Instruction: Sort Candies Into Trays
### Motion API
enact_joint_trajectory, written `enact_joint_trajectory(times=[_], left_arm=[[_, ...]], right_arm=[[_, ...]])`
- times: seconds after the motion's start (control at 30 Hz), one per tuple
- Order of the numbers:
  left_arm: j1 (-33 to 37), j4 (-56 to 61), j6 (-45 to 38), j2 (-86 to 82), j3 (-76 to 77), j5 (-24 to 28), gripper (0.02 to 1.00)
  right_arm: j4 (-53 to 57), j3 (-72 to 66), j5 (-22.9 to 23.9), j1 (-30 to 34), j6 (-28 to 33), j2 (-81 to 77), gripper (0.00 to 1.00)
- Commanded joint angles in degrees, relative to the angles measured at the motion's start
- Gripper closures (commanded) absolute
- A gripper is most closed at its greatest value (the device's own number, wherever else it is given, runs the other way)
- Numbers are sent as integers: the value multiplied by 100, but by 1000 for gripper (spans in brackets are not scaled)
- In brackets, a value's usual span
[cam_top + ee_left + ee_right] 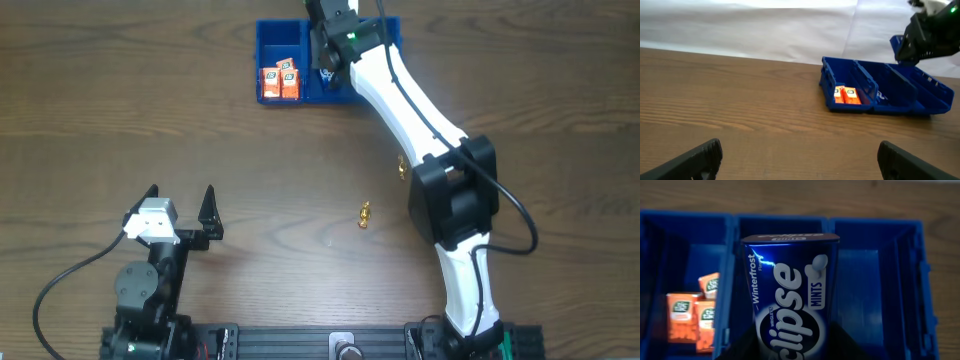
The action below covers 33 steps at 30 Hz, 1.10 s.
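we see right gripper (332, 48) clamped on blue mint tin (790, 305), tin's long axis running out from fingers, poised over middle compartment of blue tray (262, 45). orange boxes (280, 83) in neighbouring compartment. we judge straight drop next. left gripper (180, 203) spread wide, well apart.

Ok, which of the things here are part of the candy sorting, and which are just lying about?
Job: blue tray, orange candy boxes, mint tin, gold wrapped candies.
Not the job: black base rail, white backdrop.
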State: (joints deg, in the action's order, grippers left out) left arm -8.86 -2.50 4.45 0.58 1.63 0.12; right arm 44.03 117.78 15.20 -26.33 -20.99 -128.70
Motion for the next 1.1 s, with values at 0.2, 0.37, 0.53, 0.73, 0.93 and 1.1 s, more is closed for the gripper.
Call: enact_joint_trajectory(times=[0.2,0.37,0.53,0.73,0.93,1.1], left_arm=[[-26,-195,-20,-33,-136,-66,20],[-26,-195,-20,-33,-136,-66,23],[-26,-195,-20,-33,-136,-66,20],[-26,-195,-20,-33,-136,-66,20],[-26,-195,-20,-33,-136,-66,20],[-26,-195,-20,-33,-136,-66,20]], right_arm=[[-17,236,-170,9,28,-243,967],[-33,229,-249,4,24,-323,965],[-22,229,-391,4,26,-323,737],[7,232,-634,-22,28,-229,224],[431,232,-627,-22,33,535,126],[1910,229,-186,-96,44,1589,14]])
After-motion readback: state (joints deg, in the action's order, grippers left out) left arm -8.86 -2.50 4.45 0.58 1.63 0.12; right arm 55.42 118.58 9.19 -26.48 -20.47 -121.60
